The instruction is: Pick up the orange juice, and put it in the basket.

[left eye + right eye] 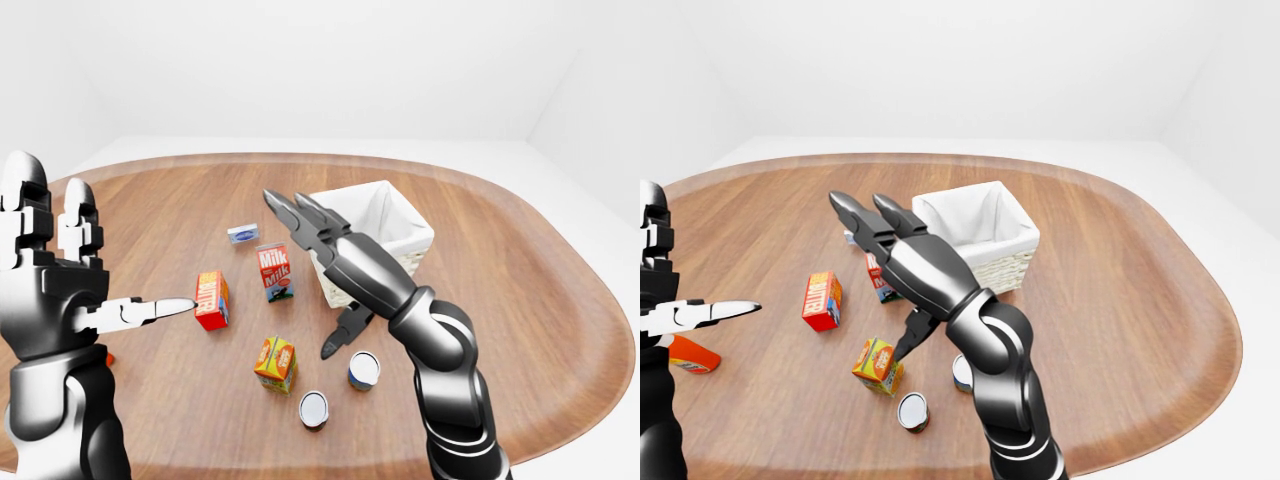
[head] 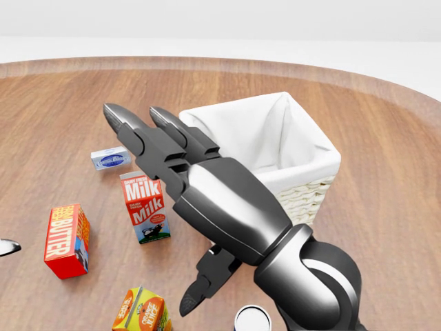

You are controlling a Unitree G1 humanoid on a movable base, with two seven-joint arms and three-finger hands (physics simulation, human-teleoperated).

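Observation:
The orange juice carton [image 1: 275, 363] stands on the wooden table, toward the bottom middle of the left-eye view, and also shows at the bottom of the head view [image 2: 142, 312]. The white-lined wicker basket [image 1: 392, 226] stands to its upper right and looks empty. My right hand [image 1: 310, 272] is open with its fingers stretched out, raised over the table between the milk carton and the basket. Its thumb hangs just right of the juice carton and does not touch it. My left hand [image 1: 100, 250] is open and empty at the left, its thumb pointing toward the butter box.
A red butter box [image 1: 212, 300], a milk carton [image 1: 275, 272] and a small blue-and-white box [image 1: 243, 233] stand left of the basket. Two cans [image 1: 313, 409] [image 1: 363, 370] stand near the juice. An orange-red object [image 1: 688, 353] lies at the left. The table edge [image 1: 560, 430] curves nearby.

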